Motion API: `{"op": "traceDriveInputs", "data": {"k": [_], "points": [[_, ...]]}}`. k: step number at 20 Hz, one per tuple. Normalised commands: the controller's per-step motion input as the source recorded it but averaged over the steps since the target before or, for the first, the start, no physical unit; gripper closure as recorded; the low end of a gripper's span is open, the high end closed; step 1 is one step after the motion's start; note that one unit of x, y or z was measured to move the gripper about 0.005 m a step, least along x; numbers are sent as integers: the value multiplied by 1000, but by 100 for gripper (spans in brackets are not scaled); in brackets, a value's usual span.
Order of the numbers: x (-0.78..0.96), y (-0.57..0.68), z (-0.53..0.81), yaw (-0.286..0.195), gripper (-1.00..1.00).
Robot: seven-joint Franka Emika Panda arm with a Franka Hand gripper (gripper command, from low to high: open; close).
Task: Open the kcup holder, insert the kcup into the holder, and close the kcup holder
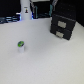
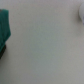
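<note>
Can't tell if fingers are open or shut, none in view; black boxy kcup holder (image 1: 63,25) w/ grey handles sits closed, small white green-top kcup (image 1: 21,46) well apart, so pull a handle straight first.

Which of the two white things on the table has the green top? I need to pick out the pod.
The kcup, the short pod standing alone toward the exterior view's left. The tall white post at the back shows no green.
</note>
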Motion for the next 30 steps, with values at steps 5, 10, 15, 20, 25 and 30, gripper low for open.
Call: {"op": "traceDriveInputs", "data": {"k": [5,10,15,20,25,30], "points": [[-122,566,148,-133,-100],[-140,721,134,-175,-100],[-133,759,17,-187,-100],[-161,781,-11,-187,-100],[-246,738,-128,-181,-100],[-254,628,-227,-188,-100]]}}
